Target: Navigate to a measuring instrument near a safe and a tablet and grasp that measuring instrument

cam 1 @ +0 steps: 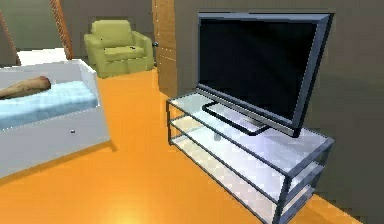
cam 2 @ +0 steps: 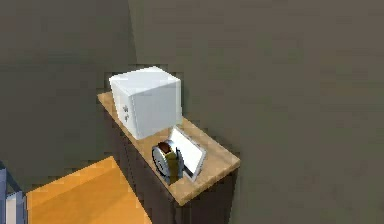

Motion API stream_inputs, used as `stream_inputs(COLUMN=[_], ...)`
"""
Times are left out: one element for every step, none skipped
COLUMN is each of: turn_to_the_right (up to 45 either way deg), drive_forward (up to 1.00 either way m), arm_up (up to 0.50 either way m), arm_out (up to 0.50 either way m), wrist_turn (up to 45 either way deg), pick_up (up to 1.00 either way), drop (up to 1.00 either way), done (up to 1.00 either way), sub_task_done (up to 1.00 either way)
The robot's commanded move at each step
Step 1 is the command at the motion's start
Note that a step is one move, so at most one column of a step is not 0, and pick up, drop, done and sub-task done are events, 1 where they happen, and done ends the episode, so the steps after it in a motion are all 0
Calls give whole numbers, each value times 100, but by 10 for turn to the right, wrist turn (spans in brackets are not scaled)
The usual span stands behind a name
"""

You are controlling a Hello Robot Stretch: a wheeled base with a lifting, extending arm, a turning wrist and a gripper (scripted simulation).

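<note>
In the arm side view a white box-shaped safe (cam 2: 146, 101) stands on a low brown cabinet (cam 2: 214, 172) against a dark wall. Just right of the safe, a thin tablet (cam 2: 189, 152) with a pale face leans upright. A small round object with a dark rim and light face (cam 2: 163, 156), possibly the measuring instrument, sits at the tablet's left, near the cabinet's front edge. A thin dark upright piece (cam 2: 177, 163) stands right beside it.
The forward view has a large black television (cam 1: 263, 66) on a glass stand (cam 1: 250, 150) at the right. A white bed with a pale blue mattress (cam 1: 45, 105) lies at the left, a green armchair (cam 1: 118, 50) behind. Orange floor (cam 1: 130, 170) runs between them.
</note>
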Motion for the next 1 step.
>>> stream_inputs(turn_to_the_right=[0], drive_forward=[0], arm_up=[32], arm_out=[0], wrist_turn=[0], pick_up=[0], drop=[0], done=[0], sub_task_done=[0])
